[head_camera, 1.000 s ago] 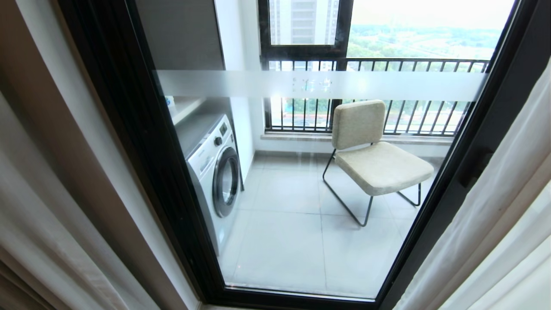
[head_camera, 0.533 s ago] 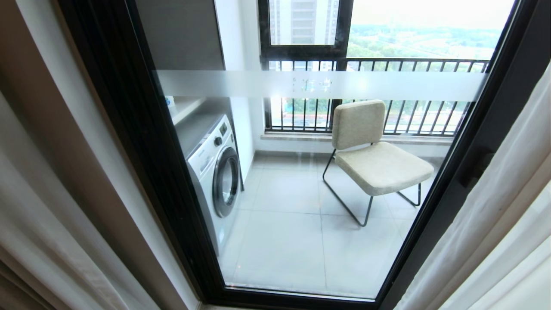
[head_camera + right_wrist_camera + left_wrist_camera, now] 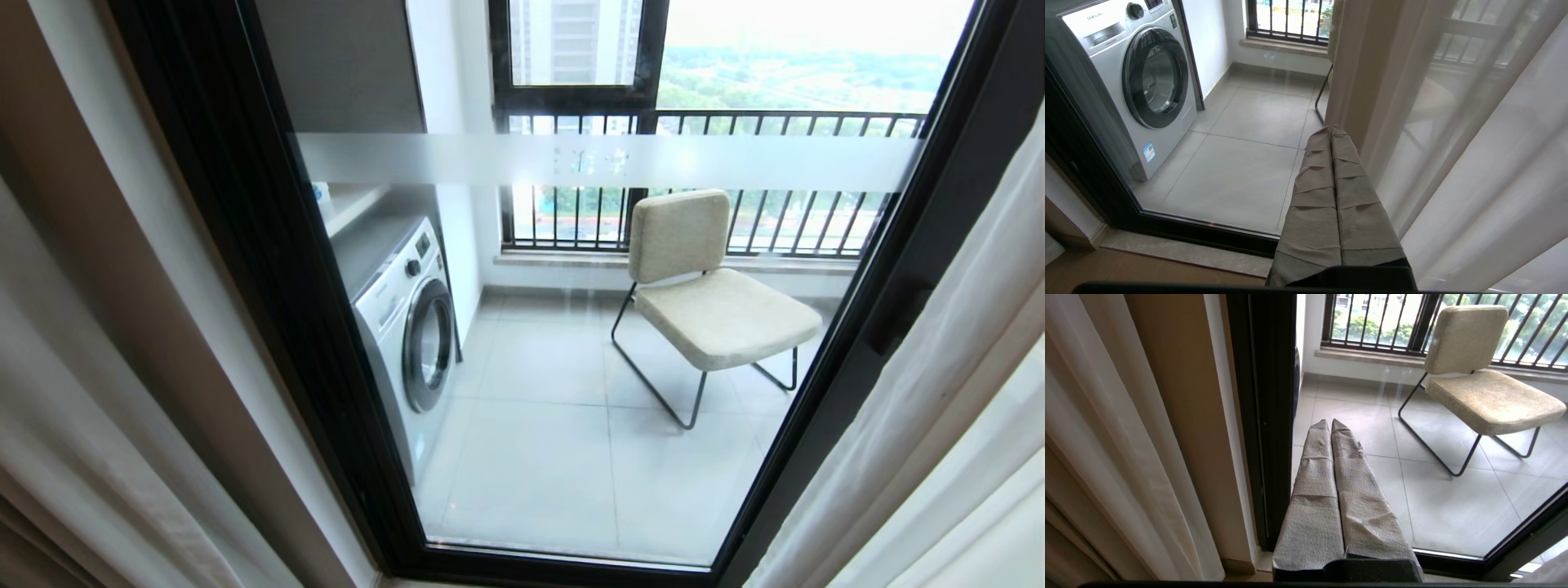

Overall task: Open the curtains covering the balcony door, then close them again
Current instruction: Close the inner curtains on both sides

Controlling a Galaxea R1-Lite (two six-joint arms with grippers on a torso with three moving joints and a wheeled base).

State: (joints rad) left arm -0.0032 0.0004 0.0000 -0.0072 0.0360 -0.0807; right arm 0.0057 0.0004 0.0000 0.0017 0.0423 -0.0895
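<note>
Soft daylight pours in through the balcony door (image 3: 571, 343), brightest up at the sky. Frame edges bow outward. The curtains (image 3: 73, 425) sit dimmer, slightly soft.

A high-rise flat: beyond the balcony door (image 3: 269, 269), a tiled balcony holds a washing machine (image 3: 404, 327) on the left and a padded chair (image 3: 710, 286) (tower blocks beyond the railing (image 3: 784, 122)), with curtains (image 3: 963, 392) alongside.

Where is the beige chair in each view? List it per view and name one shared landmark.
Head view: chair right of centre, behind the balcony door glass.
Left wrist view: chair at upper right.
Right wrist view: mostly hidden behind the curtains.
Shared landmark: the grey tiled balcony floor.
</note>
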